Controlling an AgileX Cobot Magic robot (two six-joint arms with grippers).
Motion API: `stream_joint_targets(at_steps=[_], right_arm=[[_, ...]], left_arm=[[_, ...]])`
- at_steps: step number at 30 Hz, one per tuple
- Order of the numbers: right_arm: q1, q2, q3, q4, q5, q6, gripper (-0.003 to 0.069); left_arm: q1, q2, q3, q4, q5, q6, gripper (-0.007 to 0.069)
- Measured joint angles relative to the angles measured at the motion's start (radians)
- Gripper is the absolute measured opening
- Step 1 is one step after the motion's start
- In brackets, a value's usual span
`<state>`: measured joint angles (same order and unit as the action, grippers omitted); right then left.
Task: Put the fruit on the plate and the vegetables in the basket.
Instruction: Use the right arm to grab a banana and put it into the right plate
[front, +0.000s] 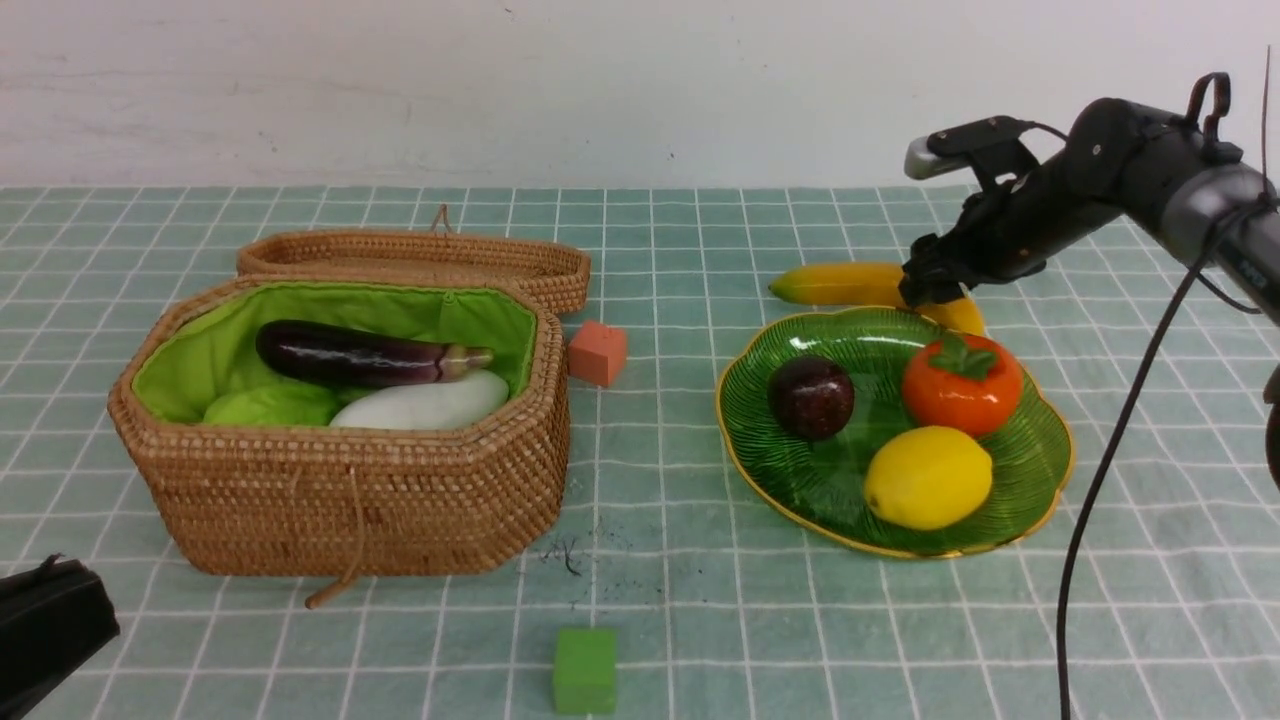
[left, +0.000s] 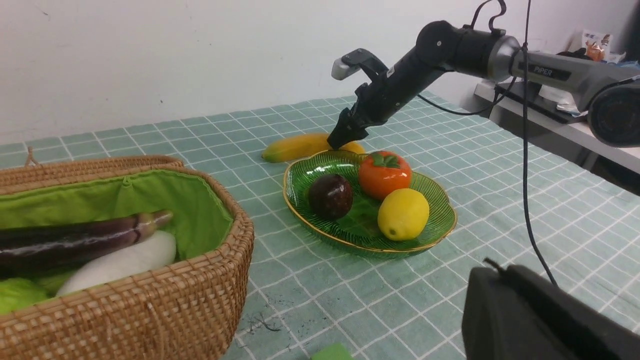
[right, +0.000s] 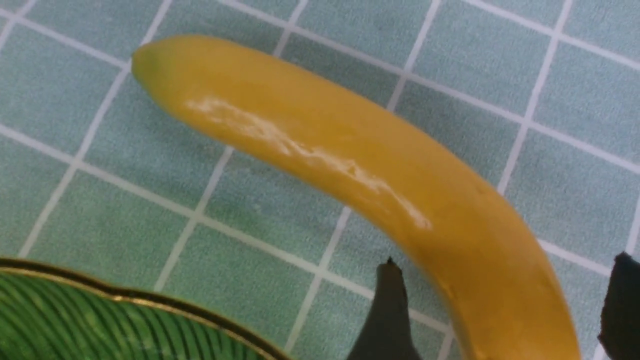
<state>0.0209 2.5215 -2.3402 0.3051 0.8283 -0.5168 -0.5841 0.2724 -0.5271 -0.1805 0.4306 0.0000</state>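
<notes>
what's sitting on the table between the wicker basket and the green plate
Only a small salmon cube, close beside the basket; the remaining cloth up to the plate is bare. The front view shows this best.

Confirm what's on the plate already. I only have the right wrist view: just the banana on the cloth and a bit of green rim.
Observer: The plate holds three fruits: the mangosteen, the persimmon and the lemon.
Operator: Where's the banana relative to the plate?
Observer: The banana lies on the cloth just behind the plate's far rim, with the right gripper open over its right end.
Operator: Is the left arm in my way?
Observer: No. The left gripper sits shut at the near left corner, on the basket side, far from the plate.
</notes>
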Motion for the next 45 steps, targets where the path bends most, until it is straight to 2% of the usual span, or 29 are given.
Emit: stream_joint_targets(at_steps=[14,16,19,20,28,31,33,36,40,45], right_arm=[[-0.04,0.055,-0.006,0.015,-0.023,0.037,0.0524],[-0.04,0.06,-0.009,0.015,-0.025,0.032,0.0487],[-0.041,0.06,-0.009,0.009,-0.034,0.026,0.0388],[-0.042,0.058,-0.009,-0.002,-0.035,0.025,0.0299],[-0.072,-0.064,-0.009,-0.023,0.021,0.077,0.03],[-0.082,-0.163,-0.015,-0.018,0.151,-0.148,0.03],[-0.082,-0.202,-0.018,0.043,0.274,-0.34,0.03],[-0.08,-0.214,-0.018,0.189,0.392,-0.502,0.03],[-0.067,-0.194,-0.018,0.247,0.41,-0.572,0.03],[-0.025,-0.149,-0.018,0.19,0.412,-0.628,0.03]], left_arm=[[0.0,0.0,0.0,0.0,0.0,0.0,-0.0007],[0.0,0.0,0.0,0.0,0.0,0.0,-0.0007],[0.0,0.0,0.0,0.0,0.0,0.0,-0.0007],[0.0,0.0,0.0,0.0,0.0,0.0,-0.0007],[0.0,0.0,0.0,-0.004,0.001,0.0,-0.0007],[0.0,0.0,0.0,-0.004,0.001,0.0,-0.0007],[0.0,0.0,0.0,-0.004,0.001,0.0,-0.0007],[0.0,0.0,0.0,-0.004,0.001,0.0,-0.0007],[0.0,0.0,0.0,-0.007,0.001,0.0,-0.0007],[0.0,0.0,0.0,-0.02,0.004,0.0,-0.0007]])
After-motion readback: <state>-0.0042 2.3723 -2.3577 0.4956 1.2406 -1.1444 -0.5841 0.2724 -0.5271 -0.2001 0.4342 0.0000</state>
